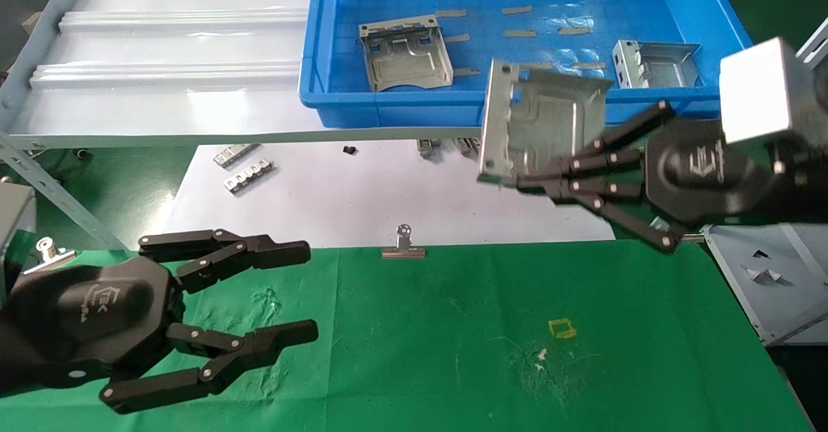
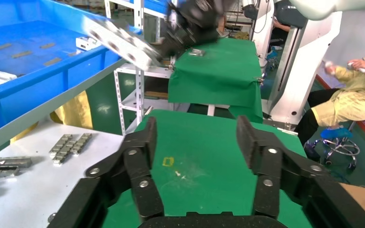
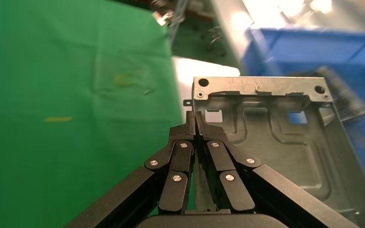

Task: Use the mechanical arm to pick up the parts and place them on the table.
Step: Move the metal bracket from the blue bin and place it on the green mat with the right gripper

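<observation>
The table (image 1: 453,354), covered in wrinkled green cloth with a small yellow square mark (image 1: 561,328), fills the near foreground. The left gripper (image 1: 310,293) hovers over the table's near left corner, its fingers spread wide and holding nothing. Beyond the table's far edge lies a white sheet (image 1: 362,193) carrying small toothed metal strips (image 1: 249,176). Above the sheet's right end, the right gripper (image 1: 537,183) holds one part (image 1: 537,128) in the air, its fingers pinched together on a bent-up rim. This part stands tilted on edge, its embossed hollow face turned toward the gripper and its perforated flange on the left. Farthest back, a blue bin (image 1: 323,63) holds two more parts (image 1: 404,54), both lying flat with rims up.
</observation>
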`<control>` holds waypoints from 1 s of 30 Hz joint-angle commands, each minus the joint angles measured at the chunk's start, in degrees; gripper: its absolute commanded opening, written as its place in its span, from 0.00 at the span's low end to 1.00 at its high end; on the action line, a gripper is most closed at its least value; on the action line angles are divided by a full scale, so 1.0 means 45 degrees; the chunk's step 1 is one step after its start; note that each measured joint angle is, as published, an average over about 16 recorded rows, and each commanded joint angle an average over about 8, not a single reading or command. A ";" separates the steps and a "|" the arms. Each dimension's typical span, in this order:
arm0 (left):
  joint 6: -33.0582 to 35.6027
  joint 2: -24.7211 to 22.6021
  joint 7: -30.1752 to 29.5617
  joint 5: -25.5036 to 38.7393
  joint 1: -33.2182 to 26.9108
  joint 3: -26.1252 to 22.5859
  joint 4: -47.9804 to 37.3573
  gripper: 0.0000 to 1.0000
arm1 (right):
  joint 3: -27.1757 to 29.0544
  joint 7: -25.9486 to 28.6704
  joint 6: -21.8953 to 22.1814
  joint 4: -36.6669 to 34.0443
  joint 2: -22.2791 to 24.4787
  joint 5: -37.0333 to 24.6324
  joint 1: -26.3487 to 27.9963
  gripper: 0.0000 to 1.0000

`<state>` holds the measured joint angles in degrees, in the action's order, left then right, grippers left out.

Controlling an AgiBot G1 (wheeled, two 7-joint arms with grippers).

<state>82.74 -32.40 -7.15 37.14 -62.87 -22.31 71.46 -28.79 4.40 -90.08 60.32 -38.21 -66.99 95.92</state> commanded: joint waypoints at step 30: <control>0.0000 0.0000 0.0000 -0.0001 0.0000 -0.0001 0.0000 1.00 | -0.4532 -0.5352 0.0617 -0.6667 -0.3579 -0.5256 0.0277 0.00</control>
<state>82.74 -32.39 -7.14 37.14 -62.87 -22.31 71.46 -49.17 -19.39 -87.37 30.97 -53.90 -90.63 97.05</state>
